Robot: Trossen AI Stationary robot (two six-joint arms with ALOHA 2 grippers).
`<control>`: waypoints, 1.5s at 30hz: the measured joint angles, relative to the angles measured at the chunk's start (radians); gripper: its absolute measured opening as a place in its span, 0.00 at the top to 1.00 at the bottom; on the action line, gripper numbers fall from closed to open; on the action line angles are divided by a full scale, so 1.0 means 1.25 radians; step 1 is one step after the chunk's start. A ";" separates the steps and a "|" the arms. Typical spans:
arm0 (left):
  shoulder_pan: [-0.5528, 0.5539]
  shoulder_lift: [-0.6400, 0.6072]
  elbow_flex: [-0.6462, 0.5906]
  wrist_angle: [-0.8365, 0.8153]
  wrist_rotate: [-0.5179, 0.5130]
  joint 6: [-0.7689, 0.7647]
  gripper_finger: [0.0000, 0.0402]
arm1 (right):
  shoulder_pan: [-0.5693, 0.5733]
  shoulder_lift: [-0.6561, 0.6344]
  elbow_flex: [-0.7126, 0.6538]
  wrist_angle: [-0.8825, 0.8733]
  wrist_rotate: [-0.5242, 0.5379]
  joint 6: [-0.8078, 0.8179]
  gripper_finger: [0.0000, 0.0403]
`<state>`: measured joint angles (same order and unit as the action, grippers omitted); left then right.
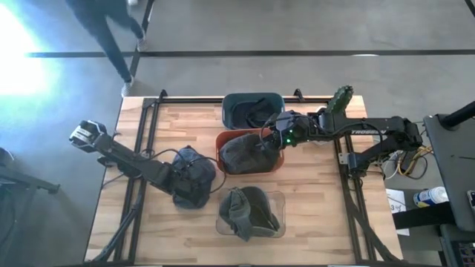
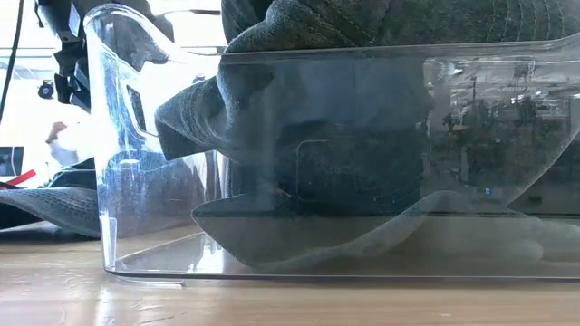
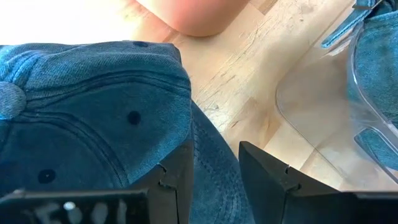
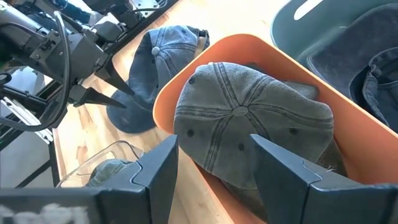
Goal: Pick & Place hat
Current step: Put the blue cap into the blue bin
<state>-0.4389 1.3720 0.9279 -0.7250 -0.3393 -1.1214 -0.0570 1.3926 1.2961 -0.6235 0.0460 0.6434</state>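
Note:
A blue denim cap [image 1: 199, 172] lies on the wooden table left of centre, crown up [image 3: 93, 124]. My left gripper [image 1: 180, 180] comes at it from the table's left and is part open over it. An orange bin [image 1: 223, 141] behind it holds a grey cap [image 4: 249, 118]. My right gripper [image 4: 214, 155] hangs open above that bin's right side, touching nothing. My left gripper has denim below its two fingers [image 3: 214, 168], beside the crown's edge where the brim starts. The fingers slant down from the table's left. The cap rests on the table, not lifted.
A clear plastic container [image 1: 278, 196] near the front edge holds a grey-green cap [image 1: 249, 211] and fills the low view [image 2: 118, 136]. A dark teal bin [image 1: 230, 100] with dark hats stands at the far edge. A person [image 1: 111, 30] walks beyond the table's far left.

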 joint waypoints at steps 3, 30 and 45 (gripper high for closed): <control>0.000 0.000 0.000 0.000 0.000 -0.001 0.70 | 0.000 0.000 0.000 0.000 0.000 0.000 0.53; 0.005 -0.063 0.099 0.228 0.069 0.347 0.70 | 0.000 0.001 0.000 0.001 0.000 0.000 0.53; 0.013 -0.270 -0.106 0.394 0.113 0.429 0.70 | 0.000 0.001 0.000 0.001 0.000 0.000 0.53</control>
<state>-0.4230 1.0346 0.7954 -0.2331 -0.1984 -0.5857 -0.0570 1.3933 1.2961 -0.6224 0.0460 0.6434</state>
